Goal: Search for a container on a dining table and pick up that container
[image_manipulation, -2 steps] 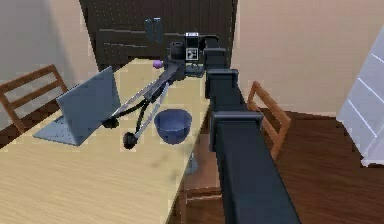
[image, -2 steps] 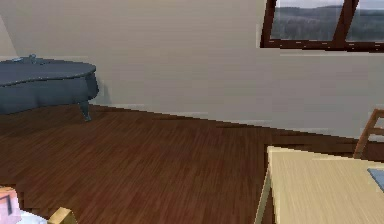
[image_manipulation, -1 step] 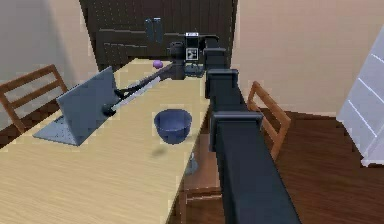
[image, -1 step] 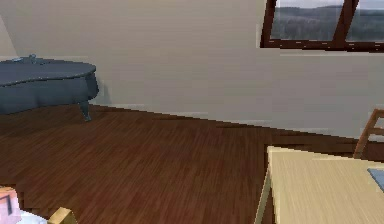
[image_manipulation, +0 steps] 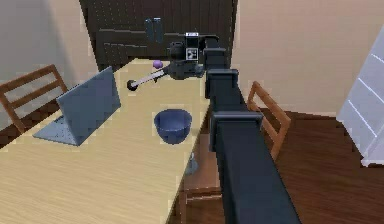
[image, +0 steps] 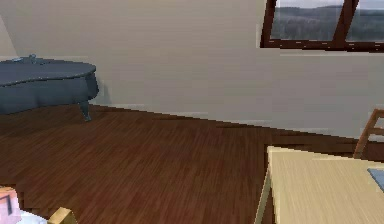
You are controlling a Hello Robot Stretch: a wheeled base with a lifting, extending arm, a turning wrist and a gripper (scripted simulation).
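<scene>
Table (image: 310,185) edge close; floor (image: 150,150) open (leftward).

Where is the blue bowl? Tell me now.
In the arm side view, the bowl stands on the table, between the laptop and the arm.

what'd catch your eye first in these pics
In the arm side view, the dark arm stretches over a light wooden table, its gripper beyond a blue bowl. An open laptop stands toward the table's left. In the forward view, a dark-framed window sits top right.
</scene>
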